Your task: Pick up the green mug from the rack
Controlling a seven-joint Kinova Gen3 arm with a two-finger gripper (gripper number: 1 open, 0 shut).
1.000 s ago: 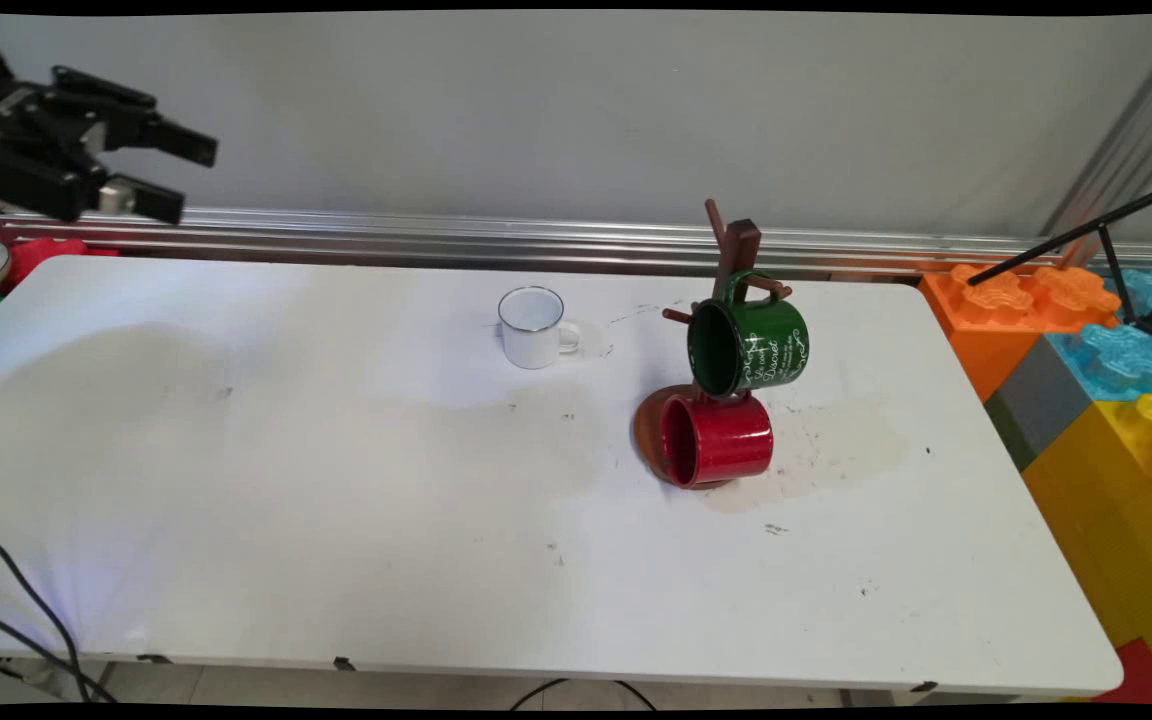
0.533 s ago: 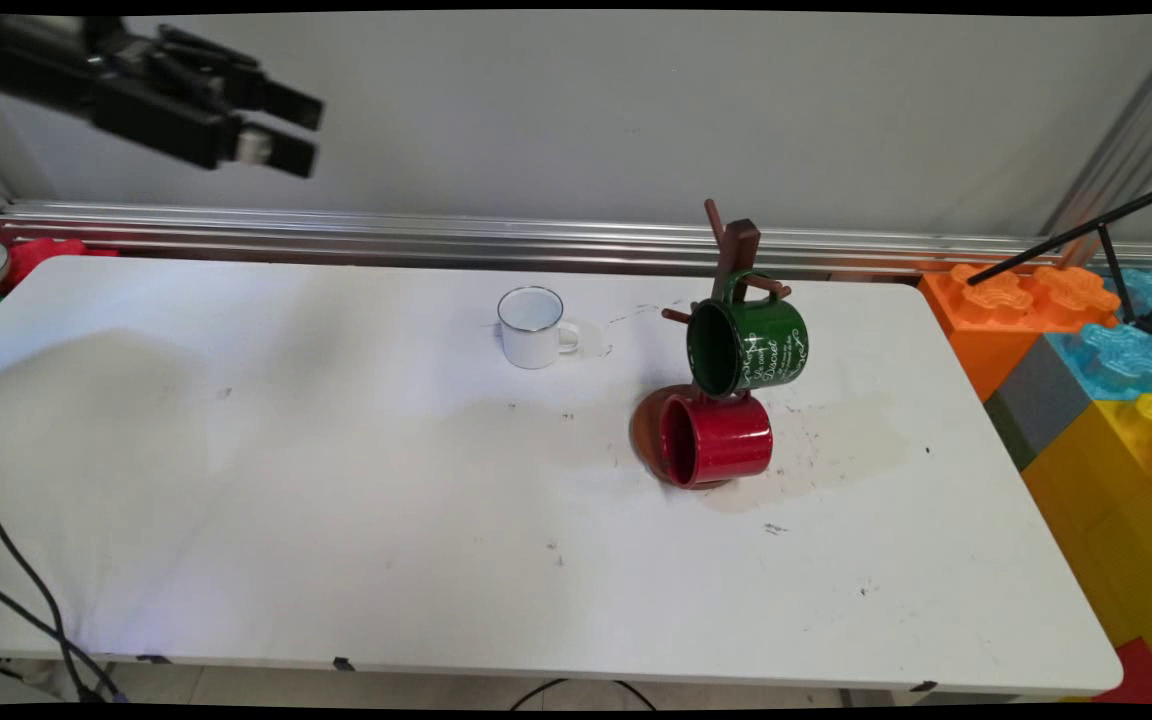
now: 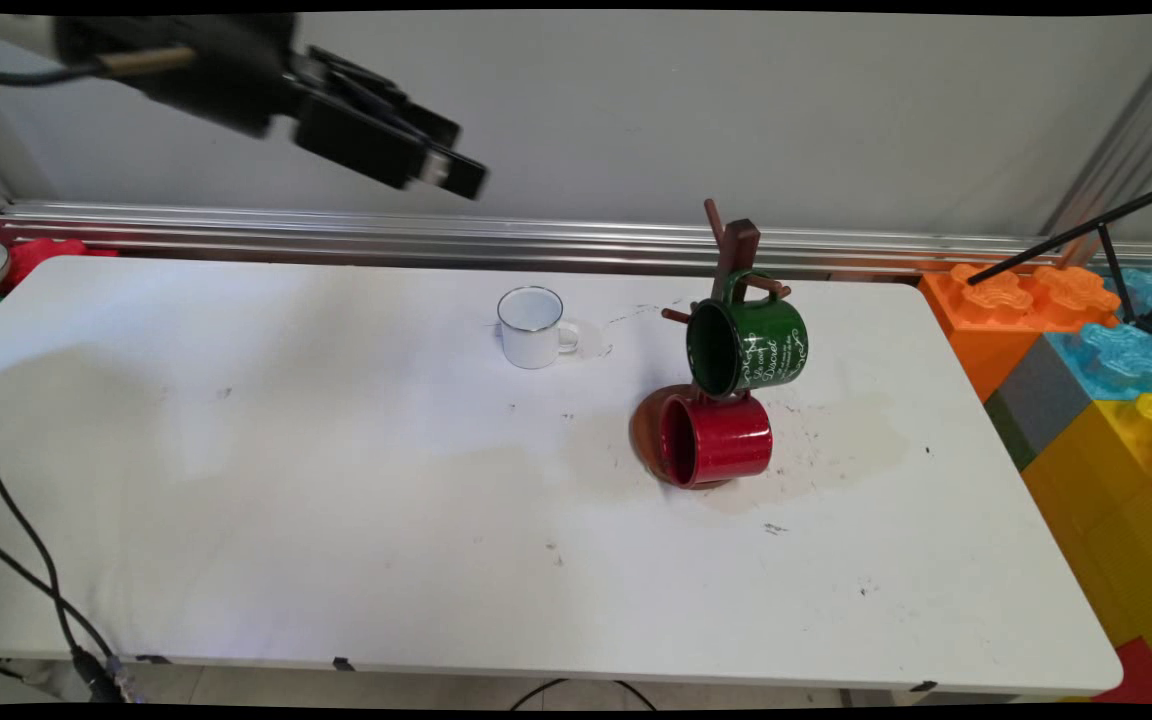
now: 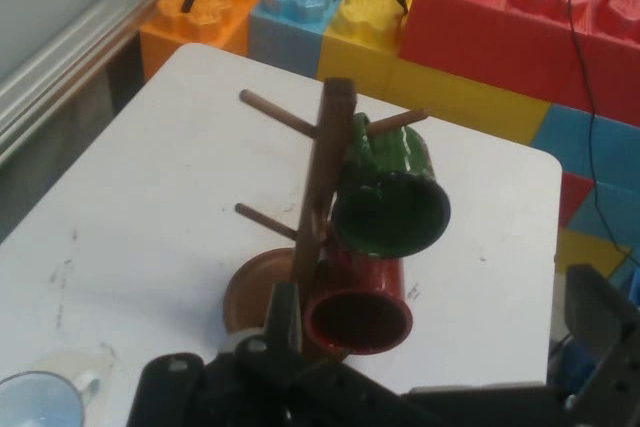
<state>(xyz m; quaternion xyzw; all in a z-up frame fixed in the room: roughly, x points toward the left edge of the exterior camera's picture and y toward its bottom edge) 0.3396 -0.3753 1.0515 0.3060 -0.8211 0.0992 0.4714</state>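
My gripper (image 3: 461, 160) hangs high over the table's far side, open and holding nothing, up and to the left of a white enamel mug (image 3: 533, 327). That mug stands upright on the white table (image 3: 336, 520). To its right rises a brown wooden mug tree (image 3: 733, 250) with a green mug (image 3: 748, 345) hung on an upper peg and a red mug (image 3: 716, 438) below it, over the round base. In the hand view the tree (image 4: 322, 177), green mug (image 4: 390, 197) and red mug (image 4: 360, 312) lie ahead between the spread fingers (image 4: 283, 317); the white mug (image 4: 40, 402) shows at bottom left.
Big toy bricks (image 3: 1086, 350) in orange, blue, yellow and red stand past the table's right end, with a black tripod leg (image 3: 1086, 232) over them. An aluminium rail (image 3: 336, 235) runs along the far edge. Black cables (image 3: 26, 580) hang at the near left corner.
The gripper has swung from the far left edge rightward along the back wall, now nearing the white mug's side. The mugs and tree have not moved.
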